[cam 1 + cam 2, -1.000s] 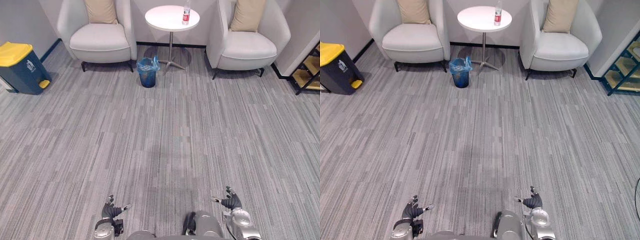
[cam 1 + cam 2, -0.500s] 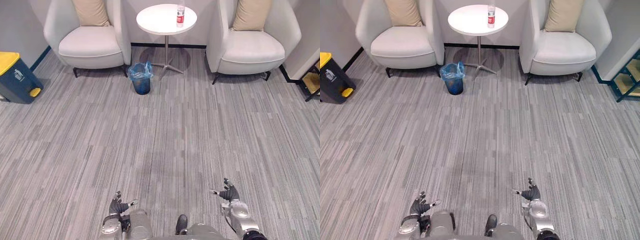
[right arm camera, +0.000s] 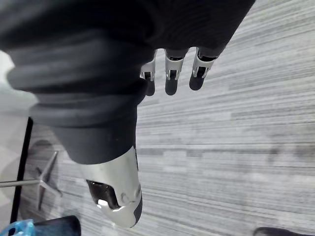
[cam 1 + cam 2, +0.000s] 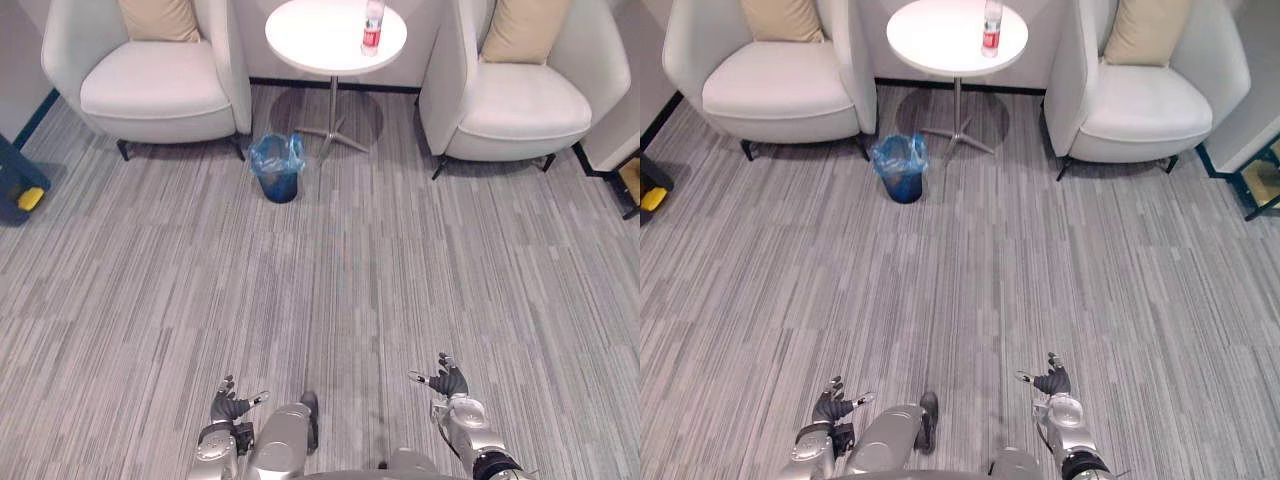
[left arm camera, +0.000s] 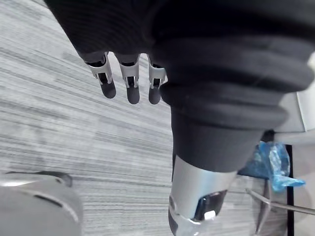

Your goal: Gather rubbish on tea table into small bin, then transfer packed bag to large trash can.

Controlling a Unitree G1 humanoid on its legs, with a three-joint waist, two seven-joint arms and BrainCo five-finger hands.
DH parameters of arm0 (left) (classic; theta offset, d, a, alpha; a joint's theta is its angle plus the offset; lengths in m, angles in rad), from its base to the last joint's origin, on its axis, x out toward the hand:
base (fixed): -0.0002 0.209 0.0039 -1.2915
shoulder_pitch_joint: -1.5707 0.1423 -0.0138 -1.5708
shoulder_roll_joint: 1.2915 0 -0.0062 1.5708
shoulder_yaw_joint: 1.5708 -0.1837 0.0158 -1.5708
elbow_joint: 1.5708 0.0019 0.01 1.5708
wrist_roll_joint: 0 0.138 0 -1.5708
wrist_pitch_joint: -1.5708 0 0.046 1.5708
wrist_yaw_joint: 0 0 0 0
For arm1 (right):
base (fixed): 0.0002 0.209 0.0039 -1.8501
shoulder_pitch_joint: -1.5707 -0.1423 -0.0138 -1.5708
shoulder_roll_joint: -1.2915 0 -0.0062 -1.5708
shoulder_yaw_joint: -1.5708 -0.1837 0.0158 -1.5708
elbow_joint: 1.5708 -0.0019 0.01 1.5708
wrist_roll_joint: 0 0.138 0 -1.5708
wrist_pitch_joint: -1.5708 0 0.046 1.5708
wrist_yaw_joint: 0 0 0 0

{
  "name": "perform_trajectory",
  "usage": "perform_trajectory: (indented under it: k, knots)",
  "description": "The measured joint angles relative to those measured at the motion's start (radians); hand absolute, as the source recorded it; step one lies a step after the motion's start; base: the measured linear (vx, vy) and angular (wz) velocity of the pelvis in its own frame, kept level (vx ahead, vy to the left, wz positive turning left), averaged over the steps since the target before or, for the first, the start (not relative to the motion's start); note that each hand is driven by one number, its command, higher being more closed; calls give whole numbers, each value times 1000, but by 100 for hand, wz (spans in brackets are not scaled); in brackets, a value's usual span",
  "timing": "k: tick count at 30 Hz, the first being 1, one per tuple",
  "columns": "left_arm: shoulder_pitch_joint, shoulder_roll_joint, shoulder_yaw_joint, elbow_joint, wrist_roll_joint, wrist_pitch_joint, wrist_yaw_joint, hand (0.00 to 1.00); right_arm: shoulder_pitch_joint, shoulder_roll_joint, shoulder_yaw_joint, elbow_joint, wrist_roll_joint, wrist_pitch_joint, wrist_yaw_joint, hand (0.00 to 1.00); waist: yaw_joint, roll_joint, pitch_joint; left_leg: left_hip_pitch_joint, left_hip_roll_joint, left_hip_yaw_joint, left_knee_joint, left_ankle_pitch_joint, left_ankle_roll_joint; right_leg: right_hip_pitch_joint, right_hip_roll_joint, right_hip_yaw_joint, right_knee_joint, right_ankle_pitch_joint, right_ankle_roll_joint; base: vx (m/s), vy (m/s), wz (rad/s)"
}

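Observation:
A clear plastic bottle with a red label (image 4: 373, 25) stands upright on the round white tea table (image 4: 320, 35) at the far end of the room. On the carpet in front of the table's left side sits a small bin lined with a blue bag (image 4: 277, 166), also in the left wrist view (image 5: 272, 161). My left hand (image 4: 228, 412) hangs low at the near left, fingers relaxed, holding nothing. My right hand (image 4: 449, 384) hangs at the near right, likewise open and empty. Both are far from the table.
Two white armchairs with tan cushions flank the table, one left (image 4: 150, 85) and one right (image 4: 525, 95). A corner of the dark blue large trash can with its yellow pedal (image 4: 20, 190) shows at the left edge. A shelf corner (image 4: 1265, 175) stands at the right. Grey carpet lies between.
The whole picture has shifted: table, chairs and small bin now sit lower and nearer, and the large can has slid almost off the left edge. Both hands stay low and open.

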Motion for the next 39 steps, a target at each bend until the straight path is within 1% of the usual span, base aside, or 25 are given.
perform_trajectory:
  k: [3,5,6,7,8,10,12,13,14,16,18,20,21,23,24,25,26,27,28,30,32,34,35,37,39]
  knots:
    - [-13,-10,0,3,1,0,-1,0,0,-13,-3,0,0,0,0,0,-19,29,12,85,48,-8,-59,-5,-9,-95,79,-40,-297,28,-24,533,-79,7]
    - [-21,-14,0,5,3,0,-1,0,23,-20,-6,0,0,2,0,0,-23,35,11,137,68,-19,-71,-20,-57,-104,125,-28,-537,159,-29,459,-126,27]
    - [-20,-12,-1,12,6,-2,-2,0,44,-19,-8,0,0,2,0,0,-25,19,2,175,67,-30,-73,-50,-108,-94,134,-11,-664,286,-41,537,-192,29]
    - [-20,-12,-1,14,7,-2,-2,0,46,-18,-8,0,0,2,0,0,-26,17,1,177,66,-32,-73,-53,-114,-93,134,-8,-672,298,-43,689,-286,57]
    - [-26,-27,1,55,18,1,-2,0,72,-26,-16,3,0,5,1,0,-45,21,-22,227,80,-72,-67,-92,-159,-97,134,10,-611,438,-114,556,-254,58]
    - [-25,-47,1,59,30,-1,-2,0,71,-28,-32,0,0,4,0,0,-64,58,-46,165,143,-105,63,-81,-177,-81,172,-32,-596,368,-132,577,-266,48]
    - [-28,-58,3,59,34,1,-2,0,49,-28,-31,0,0,2,-1,0,-54,77,-45,50,193,-114,321,-33,-235,-21,222,-38,-653,349,-158,465,-252,3]
    - [-30,-59,3,57,36,0,-3,0,51,-28,-25,0,2,0,-2,0,-47,81,-44,-26,229,-119,518,4,-234,53,252,-41,-712,343,-166,352,-192,3]
    - [-30,-59,3,57,36,0,-3,0,56,-26,-22,-1,3,0,-3,0,-41,79,-40,-50,245,-109,595,-5,-225,94,264,-40,-738,339,-172,413,-199,8]
    - [-29,-63,3,52,35,0,-3,0,57,-22,-32,-1,11,-2,-5,0,-15,64,-31,-150,263,-48,712,-39,-168,214,273,-31,-790,312,-173,401,-177,-2]
    - [-28,-68,3,26,35,-1,-2,0,45,-29,-34,-1,21,-3,-5,0,-10,63,-30,-244,255,-8,632,-53,-154,243,271,-23,-809,302,-165,290,-37,-16]
    - [-31,-70,3,20,35,-1,-2,0,15,-28,-45,-1,22,-2,-6,0,-1,63,-18,-313,210,4,455,-54,-150,252,255,1,-814,291,-153,260,75,-29]
    - [-31,-76,2,20,35,0,-2,0,10,-25,-62,-2,22,-2,-7,0,9,58,-13,-314,161,2,284,-39,-161,262,233,18,-812,276,-135,237,148,-30]
    - [-22,-88,2,20,34,0,-1,0,18,-32,-65,-1,22,-2,-7,0,14,63,-12,-305,117,-6,50,35,-164,283,215,31,-811,244,-109,261,192,-21]
    - [-15,-87,3,20,34,0,-1,0,19,-32,-60,-1,22,-1,-8,0,23,85,-17,-284,114,-12,-15,134,-155,302,217,51,-805,221,-87,384,277,-36]
    - [-9,-78,4,20,32,0,0,0,21,-24,-48,-1,21,0,-7,0,40,77,-18,-260,102,-9,-27,202,-111,314,207,73,-792,196,-60,396,267,-39]
    - [-8,-72,4,19,30,0,0,0,20,-19,-43,-1,21,0,-7,0,42,65,-19,-260,92,-9,-13,200,-103,318,197,81,-785,186,-51,339,193,-20]
    - [-10,-61,11,18,27,-1,0,0,18,-13,-27,-1,19,0,-6,0,43,41,-21,-267,71,-6,25,167,-64,326,173,80,-772,159,-31,288,124,0]
    - [-10,-54,11,19,27,0,0,0,18,-9,-25,-1,18,0,-6,0,46,24,-22,-265,57,2,50,133,-60,321,150,83,-730,134,-11,370,146,-6]
    - [-9,-52,10,19,23,3,-1,0,18,-6,-23,0,6,0,-5,0,48,10,-23,-225,35,23,66,76,-46,259,106,118,-524,75,37,371,151,-16]
    - [3,-41,-3,19,24,3,-2,0,19,4,-7,0,-3,0,-2,0,39,6,-26,-143,15,32,45,38,-28,171,50,118,-235,94,106,434,154,-4]
    - [0,-25,-31,18,24,3,-3,0,41,16,-2,3,-12,1,0,0,36,-4,-29,-63,-2,27,21,11,-2,119,9,102,-48,86,96,431,70,9]
    - [2,-14,-37,19,24,4,-3,0,42,20,0,18,-23,2,0,0,29,-3,-30,-18,-3,22,8,2,-3,92,-4,74,-1,58,60,431,14,29]
    - [-2,-14,-39,19,24,4,-3,0,35,19,8,27,-33,2,1,0,3,-1,-31,37,6,-1,-26,-3,-3,32,4,7,-49,14,13,522,-41,35]
    - [-10,-16,-37,19,25,5,-3,0,31,14,8,27,-38,2,1,0,-7,19,-24,72,43,-4,-40,-4,-5,-29,56,-13,-180,9,-6,417,-89,13]
